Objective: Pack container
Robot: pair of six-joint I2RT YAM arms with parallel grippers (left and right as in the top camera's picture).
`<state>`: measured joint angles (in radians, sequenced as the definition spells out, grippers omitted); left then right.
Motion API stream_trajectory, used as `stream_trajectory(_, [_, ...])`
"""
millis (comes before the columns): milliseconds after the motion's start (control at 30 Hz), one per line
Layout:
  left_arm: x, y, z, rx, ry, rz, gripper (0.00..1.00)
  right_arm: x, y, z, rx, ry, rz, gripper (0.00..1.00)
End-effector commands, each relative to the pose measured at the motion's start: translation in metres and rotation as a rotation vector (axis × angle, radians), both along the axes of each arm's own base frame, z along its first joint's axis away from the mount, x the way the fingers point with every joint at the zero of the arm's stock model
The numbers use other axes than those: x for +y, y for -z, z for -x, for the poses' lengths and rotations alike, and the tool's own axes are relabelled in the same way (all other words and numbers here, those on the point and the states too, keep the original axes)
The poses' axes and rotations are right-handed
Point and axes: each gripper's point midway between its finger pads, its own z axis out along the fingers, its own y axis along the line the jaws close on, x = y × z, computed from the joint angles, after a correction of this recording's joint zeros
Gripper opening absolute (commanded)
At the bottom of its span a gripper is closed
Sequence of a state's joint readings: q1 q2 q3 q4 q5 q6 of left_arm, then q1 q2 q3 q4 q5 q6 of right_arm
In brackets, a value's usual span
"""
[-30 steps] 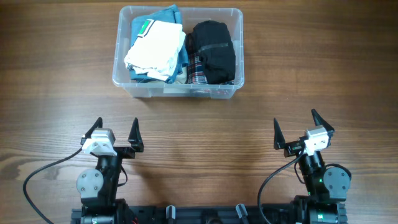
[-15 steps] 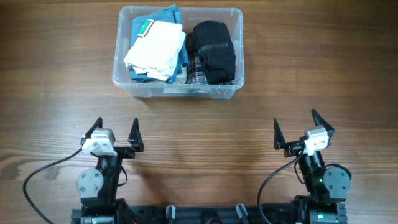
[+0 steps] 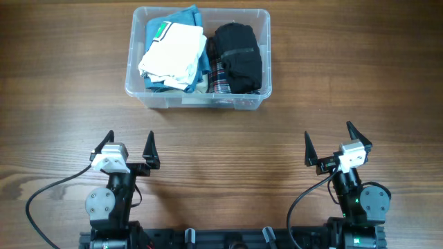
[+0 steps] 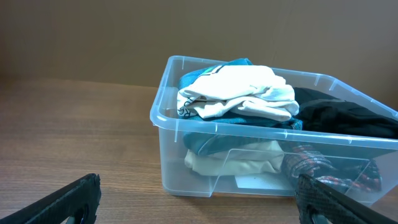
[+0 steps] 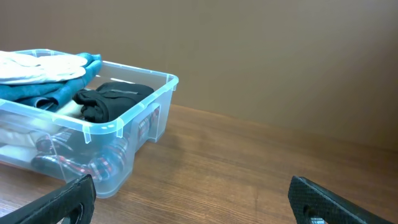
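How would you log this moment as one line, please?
container: holds folded garments | left gripper: open, empty, away from container | right gripper: open, empty, away from container

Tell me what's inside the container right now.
The container holds a white garment atop teal ones, a black garment on the right, and plaid fabric between them. The bottom layers are mostly covered.

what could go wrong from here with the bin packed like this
1. The white garment is heaped above the rim of the container, so it might slide out if the bin is nudged, or stop a lid from seating.
2. The blue garment pokes over the far rim and may hang out.
3. If an arm presses the pile down, its fingers could snag loose folds and drag them back out.
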<state>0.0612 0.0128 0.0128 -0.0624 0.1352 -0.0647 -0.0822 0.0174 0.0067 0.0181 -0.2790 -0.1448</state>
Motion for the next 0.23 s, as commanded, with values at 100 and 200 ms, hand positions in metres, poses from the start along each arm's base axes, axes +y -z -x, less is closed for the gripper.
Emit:
stream_trajectory(100, [0.0039, 0.0025, -0.0001, 0.002, -0.019, 0.002, 1.0, -0.0046, -0.0017, -0.0004, -0.011, 0.025, 0.013, 1.0])
stream_trajectory(200, [0.0039, 0.0024, -0.0001, 0.002, -0.019, 0.002, 1.0, -0.0046, -0.0017, -0.0004, -0.011, 0.025, 0.013, 1.0])
